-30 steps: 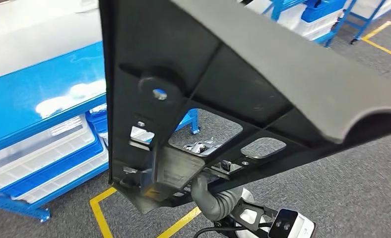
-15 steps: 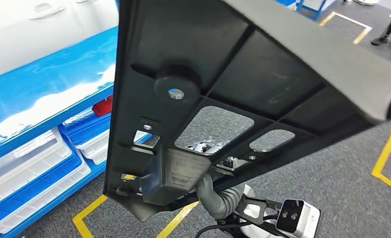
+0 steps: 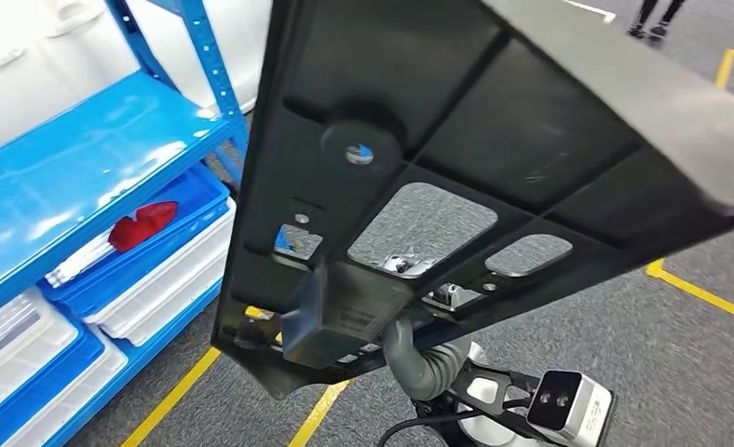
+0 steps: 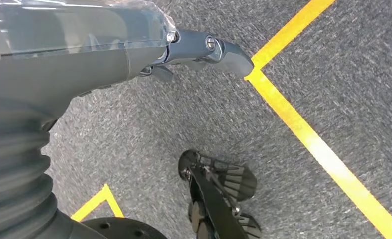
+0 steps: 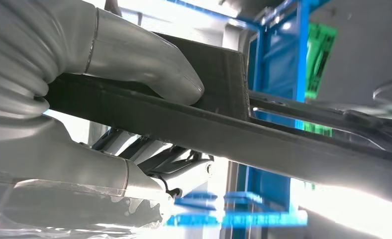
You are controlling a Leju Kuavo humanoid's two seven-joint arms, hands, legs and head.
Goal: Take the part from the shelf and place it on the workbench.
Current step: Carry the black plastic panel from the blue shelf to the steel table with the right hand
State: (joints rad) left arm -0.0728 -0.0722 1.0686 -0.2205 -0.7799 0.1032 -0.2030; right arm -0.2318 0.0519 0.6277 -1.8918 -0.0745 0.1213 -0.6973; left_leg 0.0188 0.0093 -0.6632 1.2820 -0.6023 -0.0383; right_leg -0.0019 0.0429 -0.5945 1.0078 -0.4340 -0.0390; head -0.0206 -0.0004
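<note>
Grey carpet floor [image 3: 661, 372] marked with yellow tape lines [image 3: 172, 396]. Blue metal shelving [image 3: 93, 158] stands to one side, its glossy shelf catching bright overhead light, with white bins in blue trays [image 3: 149, 289] beneath, one holding a red object [image 3: 142, 224]. A person's feet [image 3: 657, 17] at far edge.

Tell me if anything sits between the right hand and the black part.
Nothing does. The right hand already grips the black part: its thumb presses one face of the panel's edge and its fingers sit under the other.
</note>
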